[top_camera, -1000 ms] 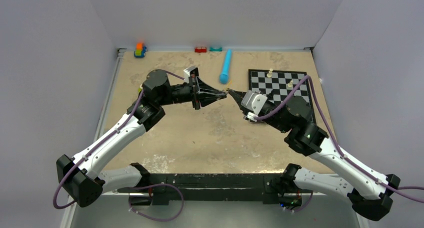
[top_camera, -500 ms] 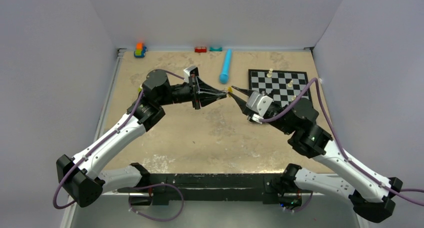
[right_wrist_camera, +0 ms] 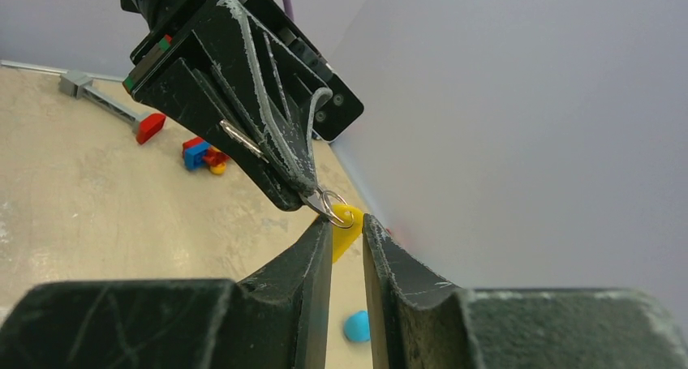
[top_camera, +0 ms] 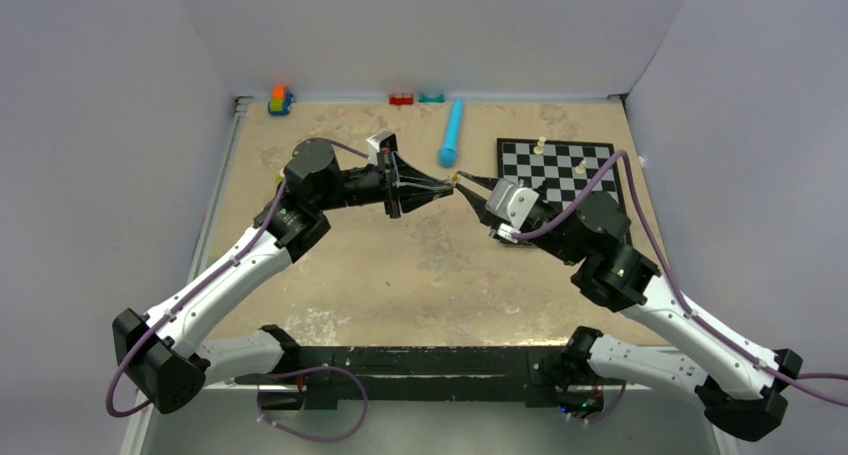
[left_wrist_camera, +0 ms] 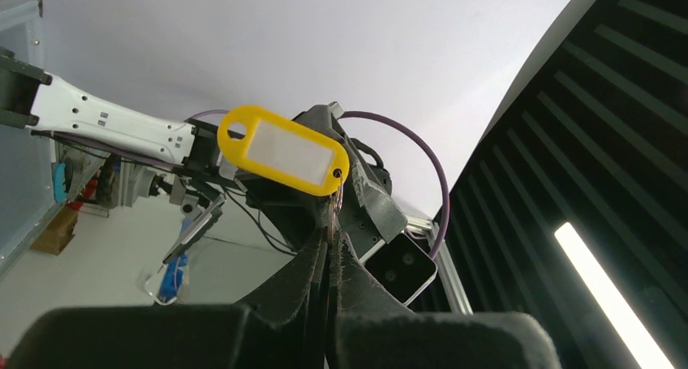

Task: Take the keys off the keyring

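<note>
My left gripper [top_camera: 448, 186] is held above the table, shut edge-on on a thin flat metal key [left_wrist_camera: 331, 227]; its colour is unclear. A silver keyring [right_wrist_camera: 334, 208] hangs off that tip, with a yellow tag [left_wrist_camera: 280, 150] bearing a white label. In the right wrist view the left gripper [right_wrist_camera: 312, 200] comes in from the upper left. My right gripper [top_camera: 463, 181] meets it tip to tip. Its jaws [right_wrist_camera: 347, 221] stand a narrow gap apart, with the ring at the left finger's tip and the yellow tag [right_wrist_camera: 345, 233] showing in the gap. A second key does not show.
A blue cylinder [top_camera: 452, 133] lies at the back centre. A chessboard [top_camera: 560, 170] with small white chess pieces [top_camera: 541, 145] is at the back right. Small toy blocks [top_camera: 281, 99], [top_camera: 401, 99] sit along the back wall. Side walls close in the table.
The right wrist swung down and right, then back up; its tip stayed at the left gripper's tip. The left arm has not moved.
</note>
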`<state>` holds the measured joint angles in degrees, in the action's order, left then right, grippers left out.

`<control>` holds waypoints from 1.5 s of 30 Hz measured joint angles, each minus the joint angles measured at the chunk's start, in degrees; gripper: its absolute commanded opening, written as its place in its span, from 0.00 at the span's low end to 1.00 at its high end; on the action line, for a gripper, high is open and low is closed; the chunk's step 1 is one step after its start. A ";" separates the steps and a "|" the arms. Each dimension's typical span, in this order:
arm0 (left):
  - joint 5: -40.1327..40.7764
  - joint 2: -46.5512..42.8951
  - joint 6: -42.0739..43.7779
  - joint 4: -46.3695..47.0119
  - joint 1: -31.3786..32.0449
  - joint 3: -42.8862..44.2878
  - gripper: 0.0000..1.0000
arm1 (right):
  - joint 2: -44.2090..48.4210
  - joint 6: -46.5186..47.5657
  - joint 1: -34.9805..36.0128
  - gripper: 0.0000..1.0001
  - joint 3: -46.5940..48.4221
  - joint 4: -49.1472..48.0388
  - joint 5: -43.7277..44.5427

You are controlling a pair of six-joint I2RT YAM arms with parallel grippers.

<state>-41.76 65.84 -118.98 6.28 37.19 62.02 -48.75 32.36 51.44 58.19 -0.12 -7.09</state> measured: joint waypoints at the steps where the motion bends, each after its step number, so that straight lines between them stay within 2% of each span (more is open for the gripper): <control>1: 0.00 0.00 0.00 0.09 0.00 0.00 0.00 | 0.00 -0.04 0.00 0.18 0.11 0.04 -0.02; 3: 0.02 -0.02 0.00 0.35 0.00 0.00 0.00 | 0.00 -0.07 0.00 0.10 0.20 0.11 -0.20; 14: 0.00 -0.02 -0.02 0.55 0.00 0.00 0.00 | -0.44 -0.20 0.07 0.00 0.22 0.61 -0.63; 45: -1.29 -0.02 -0.48 2.60 0.13 0.02 0.00 | 2.67 1.81 0.52 0.00 -0.59 1.57 -0.92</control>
<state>-43.05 65.82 -119.46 8.88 37.32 62.04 -46.09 34.17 51.96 57.60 1.45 -8.01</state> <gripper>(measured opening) 0.043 0.007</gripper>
